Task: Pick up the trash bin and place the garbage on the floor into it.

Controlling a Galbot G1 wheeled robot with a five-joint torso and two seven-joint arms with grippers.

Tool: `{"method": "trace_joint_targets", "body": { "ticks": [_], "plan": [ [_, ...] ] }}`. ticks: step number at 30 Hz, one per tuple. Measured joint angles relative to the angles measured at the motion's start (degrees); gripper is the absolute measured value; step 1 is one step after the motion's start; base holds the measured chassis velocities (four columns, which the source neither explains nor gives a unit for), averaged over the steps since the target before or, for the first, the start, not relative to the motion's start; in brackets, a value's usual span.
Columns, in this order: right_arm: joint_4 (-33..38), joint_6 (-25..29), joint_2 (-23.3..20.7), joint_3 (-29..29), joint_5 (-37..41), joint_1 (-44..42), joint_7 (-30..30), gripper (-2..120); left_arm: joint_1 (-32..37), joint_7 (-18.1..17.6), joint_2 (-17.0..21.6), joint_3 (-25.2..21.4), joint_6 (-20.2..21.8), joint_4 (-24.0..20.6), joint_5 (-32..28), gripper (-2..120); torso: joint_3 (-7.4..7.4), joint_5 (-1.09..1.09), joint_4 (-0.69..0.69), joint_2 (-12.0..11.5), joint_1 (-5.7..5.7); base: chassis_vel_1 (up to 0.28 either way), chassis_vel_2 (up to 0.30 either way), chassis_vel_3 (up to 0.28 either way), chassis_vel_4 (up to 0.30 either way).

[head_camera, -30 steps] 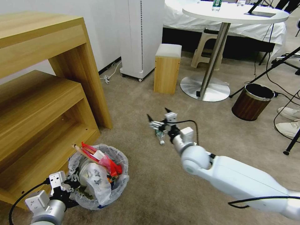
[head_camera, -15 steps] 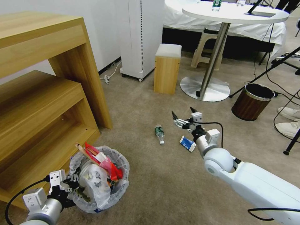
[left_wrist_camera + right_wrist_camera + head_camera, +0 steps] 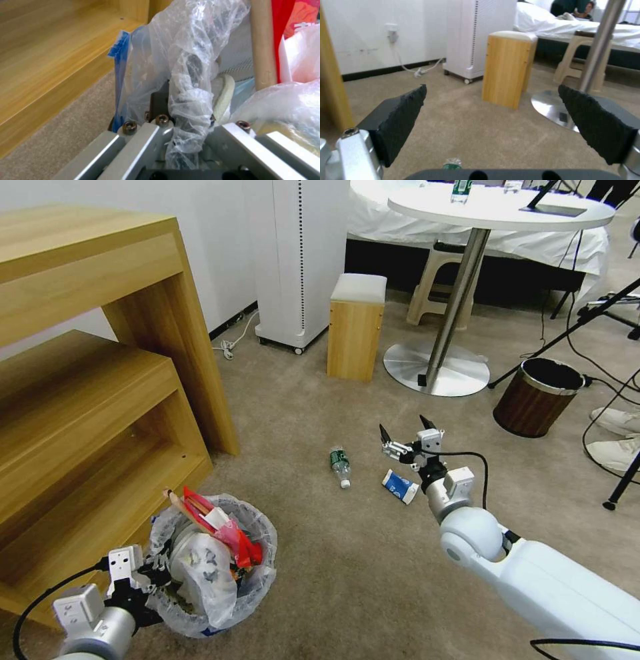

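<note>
The right claw (image 3: 407,435) hangs over the floor (image 3: 347,573) with its two black, rough-faced fingers (image 3: 403,117) spread wide and nothing between them. Two pieces of garbage lie loose on the beige short-pile carpet close to it: one small clear bottle (image 3: 341,466) with a green label and white cap, lying on its side off to the claw's left, and one small white-blue carton just below the claw, beside the wrist. In the right wrist view the bottle's base end (image 3: 452,163) peeks up between the fingers at the lower edge.

The left claw (image 3: 143,570) is clamped on the near rim of the trash bin (image 3: 220,607); the left wrist view has the crinkled translucent liner (image 3: 186,82) bunched between its metal jaws. This one small round bin sits at the front left, next to the lower corner of the wooden shelf unit (image 3: 87,400). It is heaped full: one wooden stick (image 3: 179,505) pokes out at a slant, red wrappers (image 3: 233,530) lie beside it, and a pale rounded plastic bundle (image 3: 200,567) fills the near side. How many other pieces are packed inside cannot be told.

Farther off to the right stands one brown wood-grain bin (image 3: 539,397) with a metal rim.
</note>
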Motion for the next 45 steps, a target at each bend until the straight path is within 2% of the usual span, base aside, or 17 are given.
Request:
{"method": "trace_joint_targets", "body": {
  "ticks": [22,24,29,45],
  "plan": [
    [-5.97,8.97,2.31,1.75,-3.99,-0.47,-4.87,100,-0.57,-0.28,-1.45,0.09,-0.52,0.58,0.37,0,0.0,-0.01,-0.04,0.0,0.0,-0.072,-0.066,-0.066,-0.067],
    [-6.17,9.35,2.35,1.63,-4.03,-0.35,-4.85,100,-0.52,-0.27,-1.53,0.09,-0.52,0.58,0.39,0,0.0,0.0,-0.05,0.0,0.0,-0.074,-0.077,-0.059,-0.072],
    [-6.64,10.02,2.37,1.85,-4.12,-0.02,-5.63,100,-0.44,-0.3,-2.29,0.05,-0.57,0.56,0.79,0,0.0,0.0,0.03,0.0,0.0,-0.01,-0.011,-0.009,-0.005],
    [-5.22,9.79,2.17,3.01,-4.21,-0.85,-7.19,100,0.35,-0.16,-3.4,0.0,-0.64,-0.62,1.57,0,-0.01,0.0,0.0,0.0,-0.01,-0.009,0.006,0.006,-0.008]
  ]
}}
